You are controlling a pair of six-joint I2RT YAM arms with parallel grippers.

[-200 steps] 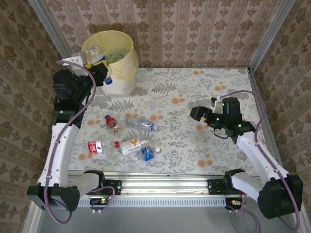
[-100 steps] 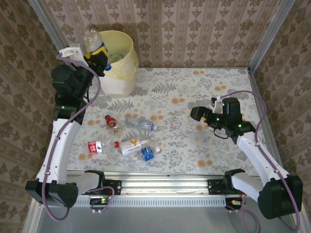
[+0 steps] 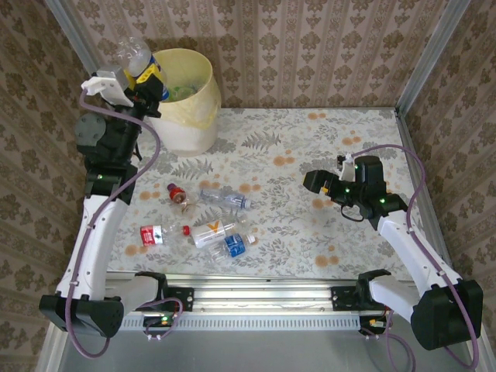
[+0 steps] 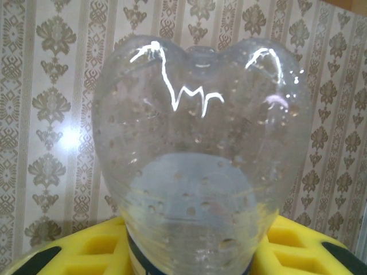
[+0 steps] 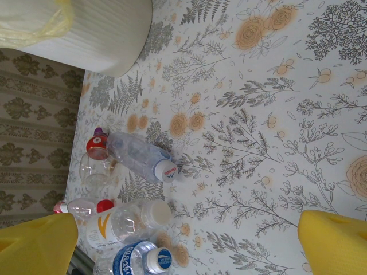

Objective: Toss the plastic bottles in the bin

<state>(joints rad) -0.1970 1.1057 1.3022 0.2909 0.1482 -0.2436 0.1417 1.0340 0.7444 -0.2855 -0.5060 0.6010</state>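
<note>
Left gripper [image 3: 146, 81] grips a clear bottle [image 3: 137, 56] beside the bin [image 3: 192, 124].
Overhead view: the bottle sticks up in the upper left, at the bin's left rim. Several loose bottles [image 3: 213, 221] lie lower left on the table [image 3: 310, 147], and the right gripper [image 3: 310, 181] gapes wide at right. Left wrist view: the bottle's base sits centre frame, clamped between yellow fingers [image 4: 86, 252]. Right wrist view: loose bottles lower left, bin upper left.

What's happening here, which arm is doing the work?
The left gripper is clamped on a clear plastic bottle and holds it up at the left rim of the bin, not yet released. The right gripper hangs open above the right side of the table, holding nothing. Several loose bottles lie on the table's near left part.
</note>
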